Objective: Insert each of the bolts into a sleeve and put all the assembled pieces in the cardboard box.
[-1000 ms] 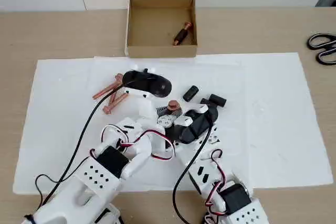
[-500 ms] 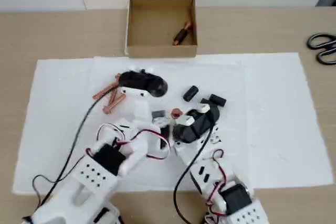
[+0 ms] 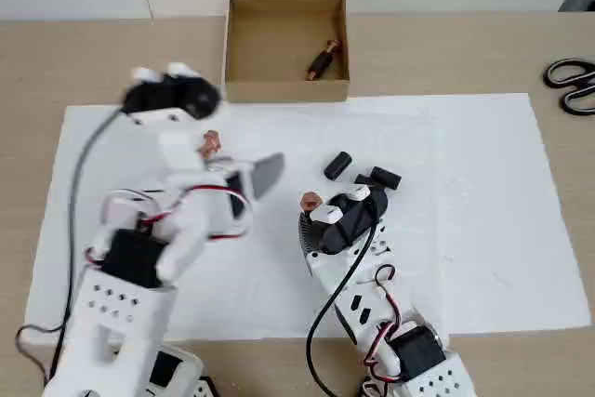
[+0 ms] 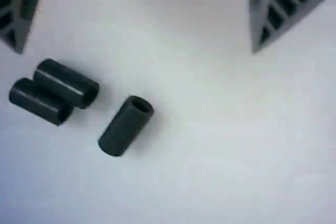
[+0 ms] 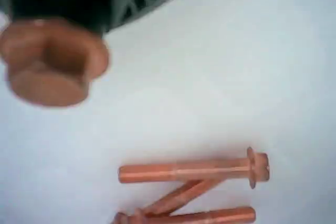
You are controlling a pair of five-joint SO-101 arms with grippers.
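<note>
A copper-coloured bolt (image 3: 310, 200) with a wide flanged head sits near the middle of the white sheet (image 3: 483, 192), pinched in the right gripper (image 3: 314, 209). The head points out towards the wrist camera. The shank is hidden between the dark jaws, so whether it already wears a sleeve cannot be told.

To its far side lie three sleeves (image 4: 126, 125). They are short black tubes with open ends, two touching side by side and one just apart from them.

The left gripper (image 4: 137, 40) hangs above the sheet with its ribbed grey jaws spread wide, holding nothing. Near that arm lie three loose bolts (image 5: 189, 172), long and slim, overlapping in a small heap.

Beyond the sheet's far edge stands the cardboard box (image 3: 284, 91), open at the top. One assembled piece (image 3: 322, 60), a copper bolt in a black sleeve, lies inside near its right wall.

Progress looks early. One piece is boxed and one bolt is in hand. Three bolts and three sleeves seem to be waiting to be joined and boxed.

Scissors (image 3: 572, 81) rest on the wooden table (image 3: 93, 62), well away at the right edge.
</note>
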